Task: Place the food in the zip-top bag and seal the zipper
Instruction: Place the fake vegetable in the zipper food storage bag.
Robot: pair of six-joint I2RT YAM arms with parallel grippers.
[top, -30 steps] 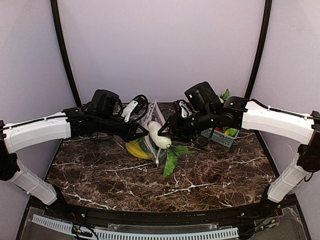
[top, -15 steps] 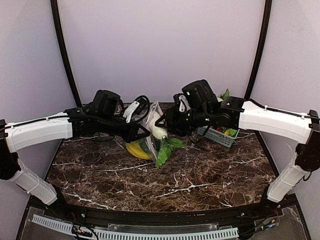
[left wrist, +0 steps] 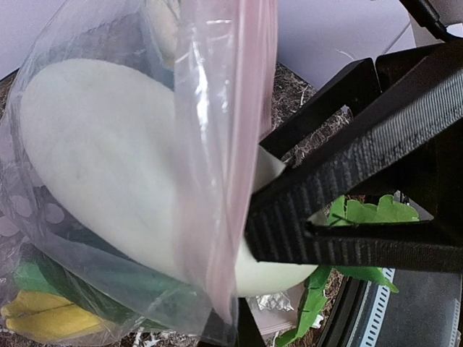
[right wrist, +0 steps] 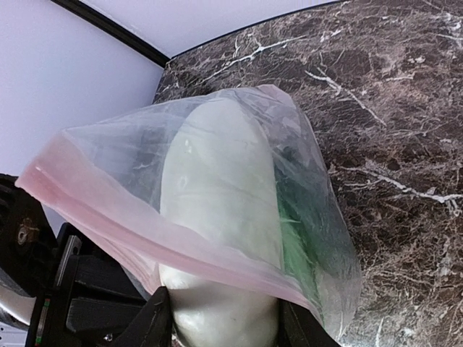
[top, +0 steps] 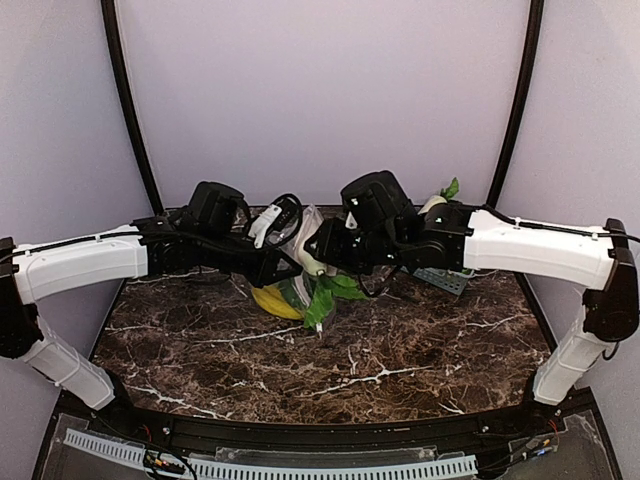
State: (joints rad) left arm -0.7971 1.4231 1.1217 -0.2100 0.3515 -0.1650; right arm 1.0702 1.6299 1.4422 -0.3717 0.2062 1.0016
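Observation:
The zip-top bag (top: 303,232) hangs with its mouth held up, and my left gripper (top: 284,262) is shut on its pink zipper (left wrist: 233,144) edge. My right gripper (right wrist: 224,327) is shut on the leafy end of the long white vegetable (right wrist: 217,210). Most of that white vegetable (left wrist: 108,159) lies inside the bag (right wrist: 318,238), under the zipper (right wrist: 137,228). Its green leaves (top: 324,296) trail out below the mouth. A dark green vegetable (left wrist: 108,283) and the yellow banana bunch (top: 271,300) sit in the bag's lower part. The right gripper's fingers (left wrist: 347,217) stand close to the left wrist camera.
The blue-grey slatted basket (top: 440,279) stands at the back right behind the right arm, with a green leaf (top: 451,188) poking up near it. Dark marble tabletop (top: 330,370) spreads in front of both arms. Black frame posts (top: 128,110) rise at the back corners.
My right gripper has moved left and up with the white vegetable, pushing it into the bag's mouth. The green leaves followed. The left gripper has kept its hold on the bag.

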